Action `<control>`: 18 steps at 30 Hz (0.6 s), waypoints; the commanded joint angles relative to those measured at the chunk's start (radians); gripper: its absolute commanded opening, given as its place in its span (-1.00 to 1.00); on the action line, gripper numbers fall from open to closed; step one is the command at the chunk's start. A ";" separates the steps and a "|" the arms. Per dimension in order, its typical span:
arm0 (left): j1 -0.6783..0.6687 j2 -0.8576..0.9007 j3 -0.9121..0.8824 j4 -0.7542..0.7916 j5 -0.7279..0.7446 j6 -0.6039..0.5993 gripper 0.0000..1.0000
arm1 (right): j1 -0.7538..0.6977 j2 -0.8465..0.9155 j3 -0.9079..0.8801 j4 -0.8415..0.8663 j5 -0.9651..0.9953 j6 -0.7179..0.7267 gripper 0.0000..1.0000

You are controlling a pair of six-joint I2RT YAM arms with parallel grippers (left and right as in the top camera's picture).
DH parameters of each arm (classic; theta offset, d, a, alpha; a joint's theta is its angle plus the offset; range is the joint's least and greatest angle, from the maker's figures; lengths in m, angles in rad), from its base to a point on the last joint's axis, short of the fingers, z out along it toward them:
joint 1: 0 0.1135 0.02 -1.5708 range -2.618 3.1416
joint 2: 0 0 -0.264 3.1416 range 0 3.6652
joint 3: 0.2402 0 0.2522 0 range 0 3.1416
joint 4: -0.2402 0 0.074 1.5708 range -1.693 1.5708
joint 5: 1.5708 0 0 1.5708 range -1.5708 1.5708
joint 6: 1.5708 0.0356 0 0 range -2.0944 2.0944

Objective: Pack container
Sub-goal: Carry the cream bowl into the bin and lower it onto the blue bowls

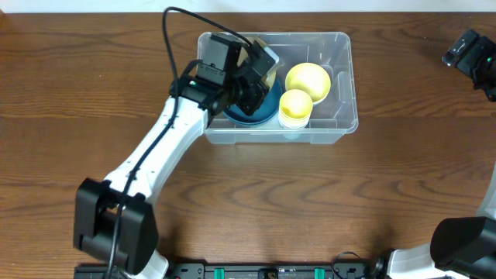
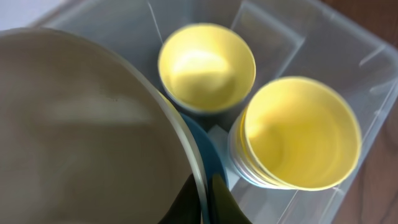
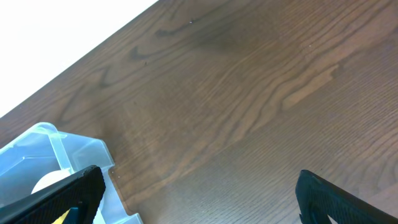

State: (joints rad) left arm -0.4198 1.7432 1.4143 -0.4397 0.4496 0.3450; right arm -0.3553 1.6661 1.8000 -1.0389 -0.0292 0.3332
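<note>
Clear plastic, the container (image 1: 325,136) sits near the middle of the table's (image 1: 77,77) far edge in the overhead view, its long axis running left to right. The left gripper (image 1: 260,74) hangs over the container's left end, directly above a blue dish (image 1: 260,115) lying inside. Two yellow cups (image 1: 308,80) fill the right end, just beside each other. The right gripper (image 1: 469,54) waits near the table's far right corner, well apart from the container, so the left arm is the nearer one.

Seen from the left wrist, the dark fingers (image 2: 217,202) are pinched tight on the rim of a grey-beige dish (image 2: 87,124), which is tilted and fills the left of the view. The blue dish shows just beyond that rim, with the cups past it against the container's clear wall (image 2: 373,68).

Seen from the right wrist, the fingers (image 3: 68,193) stand spread wide, holding nothing, over bare wood, with one corner of the container (image 3: 74,149) at lower left.

The likely next move is straight down onto the blue dish. The cups stand close to that spot, so the dish's rim could knock them.
</note>
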 commanded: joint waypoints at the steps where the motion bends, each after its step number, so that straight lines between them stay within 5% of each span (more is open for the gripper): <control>1: -0.005 0.035 0.006 -0.001 0.010 0.021 -0.88 | -0.004 0.001 0.010 -0.001 0.003 0.014 0.98; 10: -0.005 0.085 0.005 -0.020 0.010 0.021 -0.87 | -0.004 0.001 0.010 -0.001 0.003 0.014 0.99; 13: -0.005 0.086 0.005 -0.010 -0.013 0.021 -0.47 | -0.004 0.001 0.010 -0.001 0.003 0.014 0.98; 18: -0.005 0.086 0.005 0.013 -0.088 0.021 -0.24 | -0.004 0.001 0.010 -0.001 0.003 0.014 0.99</control>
State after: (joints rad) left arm -0.4267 1.8210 1.4143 -0.4358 0.4171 0.3592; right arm -0.3553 1.6661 1.8000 -1.0389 -0.0292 0.3332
